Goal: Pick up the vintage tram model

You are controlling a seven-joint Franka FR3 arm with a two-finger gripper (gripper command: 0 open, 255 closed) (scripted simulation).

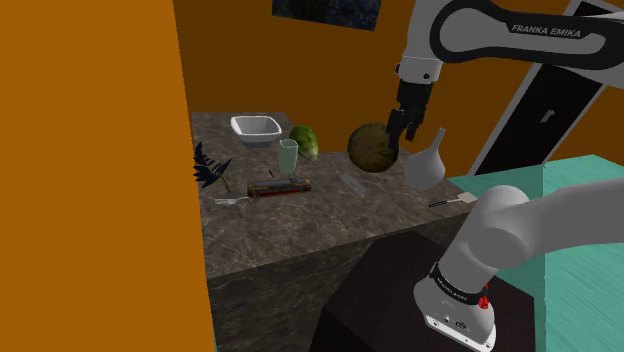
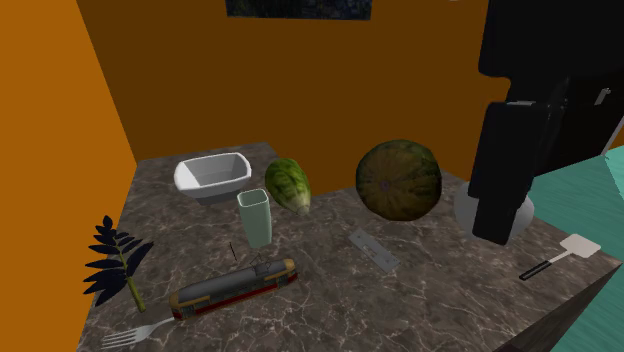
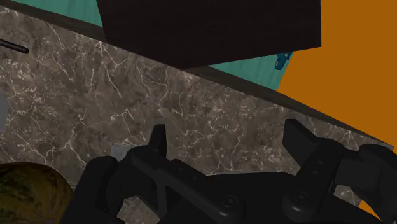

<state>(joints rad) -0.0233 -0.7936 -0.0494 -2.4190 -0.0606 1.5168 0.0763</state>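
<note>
The tram model (image 1: 280, 186) is a long, dark, red-trimmed car lying on the marble counter (image 1: 330, 215), between the fork and a flat grey strip. In the second exterior view the tram (image 2: 235, 287) lies near the front edge, just in front of a glass. My gripper (image 1: 400, 128) hangs above the counter between the watermelon and a flask, well to the shoulder view's right of the tram. In the wrist view the gripper (image 3: 229, 143) is open, its fingers (image 3: 159, 137) standing apart over bare marble with nothing between them.
A round watermelon (image 1: 375, 148), a grey flask (image 1: 425, 165), a pale glass (image 1: 288, 155), a striped green melon (image 1: 305, 140) and a white bowl (image 1: 256, 128) stand on the counter. A fork (image 1: 230, 202), a dark plant sprig (image 1: 210, 168) and a spatula (image 1: 455, 200) lie near its edges.
</note>
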